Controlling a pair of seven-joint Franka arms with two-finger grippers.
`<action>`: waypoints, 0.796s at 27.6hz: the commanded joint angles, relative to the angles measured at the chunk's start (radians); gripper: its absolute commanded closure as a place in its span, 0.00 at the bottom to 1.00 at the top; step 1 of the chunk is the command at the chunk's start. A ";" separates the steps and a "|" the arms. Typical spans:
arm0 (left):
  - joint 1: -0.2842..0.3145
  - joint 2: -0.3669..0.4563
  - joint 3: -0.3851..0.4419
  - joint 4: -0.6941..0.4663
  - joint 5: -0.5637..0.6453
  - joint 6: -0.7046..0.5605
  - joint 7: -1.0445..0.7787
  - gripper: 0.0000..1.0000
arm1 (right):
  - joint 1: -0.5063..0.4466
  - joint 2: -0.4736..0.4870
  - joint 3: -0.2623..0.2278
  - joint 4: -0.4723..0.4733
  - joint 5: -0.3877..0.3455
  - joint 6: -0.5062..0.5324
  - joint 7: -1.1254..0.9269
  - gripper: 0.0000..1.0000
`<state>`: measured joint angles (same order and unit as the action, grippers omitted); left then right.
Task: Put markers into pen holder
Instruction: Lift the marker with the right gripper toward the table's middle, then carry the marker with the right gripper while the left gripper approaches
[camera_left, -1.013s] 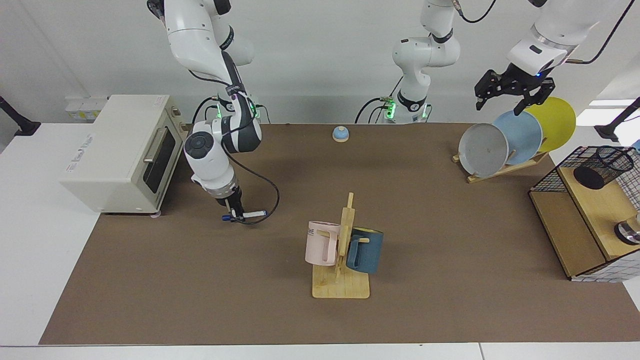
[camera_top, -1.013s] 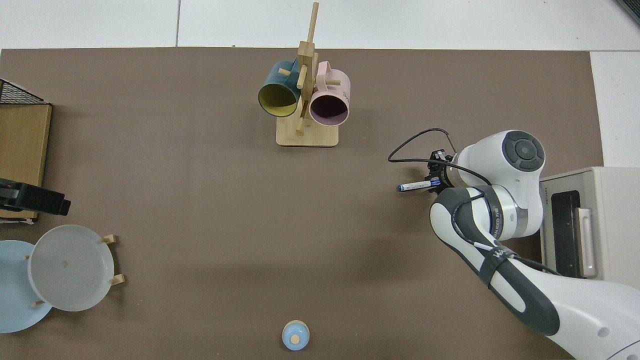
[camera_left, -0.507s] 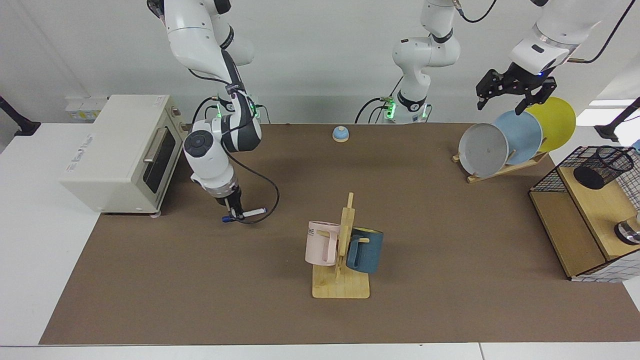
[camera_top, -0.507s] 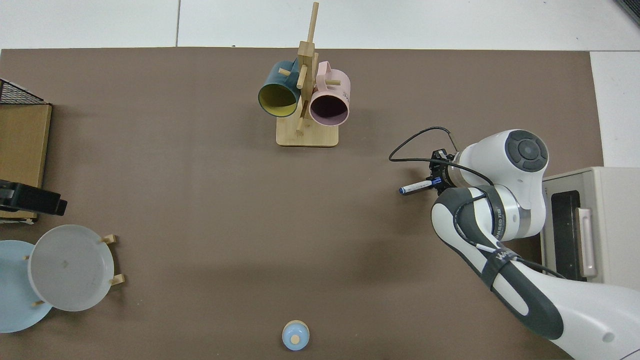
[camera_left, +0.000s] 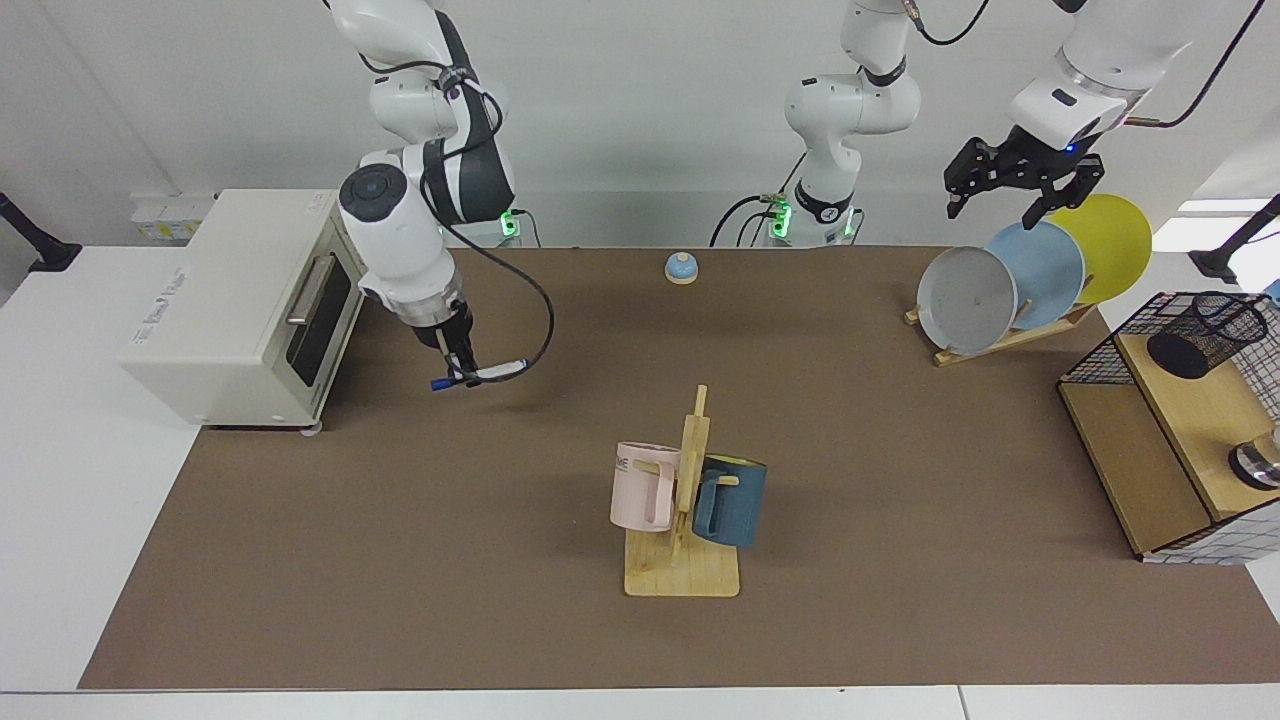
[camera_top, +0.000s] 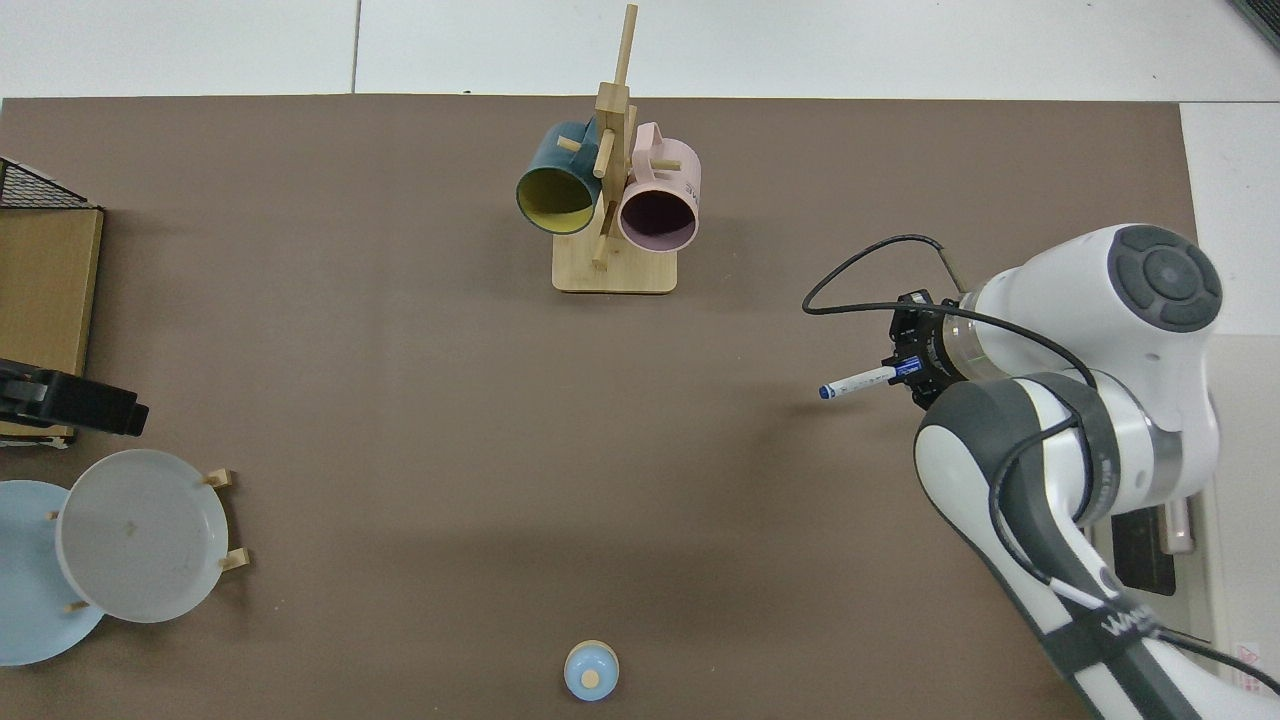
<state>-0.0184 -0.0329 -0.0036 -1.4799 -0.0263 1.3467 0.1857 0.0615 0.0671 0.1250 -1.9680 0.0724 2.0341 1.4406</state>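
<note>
1. The right gripper (camera_left: 462, 368) clamps the marker (camera_left: 480, 375) level, above the mat beside the toaster oven (camera_left: 240, 300).
2. The left gripper (camera_left: 1005, 205), fingers spread, hangs over the plates, away from the toaster oven.
3. The pen holder (camera_left: 1205, 335) stands on the wire shelf, across the table from the toaster oven.

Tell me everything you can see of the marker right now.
The marker is a slim pen with a white barrel and blue at both ends. It lies roughly level, clear of the brown table mat, clamped by the right pincer near one blue end, the rest jutting toward the table's middle. It hangs beside the toaster oven; only the fingers touch it. Any print on the barrel is unreadable.
</note>
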 joint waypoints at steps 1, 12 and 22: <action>-0.002 -0.024 0.001 -0.026 0.002 0.008 -0.002 0.00 | 0.018 -0.056 -0.001 0.063 0.038 -0.118 0.000 1.00; -0.005 -0.025 -0.039 -0.030 -0.011 -0.001 0.004 0.00 | 0.104 -0.204 0.007 0.155 0.073 -0.316 0.092 1.00; -0.005 -0.027 -0.065 -0.031 -0.033 -0.009 0.172 0.00 | 0.300 -0.205 0.010 0.169 0.105 -0.289 0.300 1.00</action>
<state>-0.0204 -0.0351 -0.0676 -1.4837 -0.0376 1.3458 0.2141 0.2847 -0.1468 0.1346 -1.8062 0.1438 1.7212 1.6552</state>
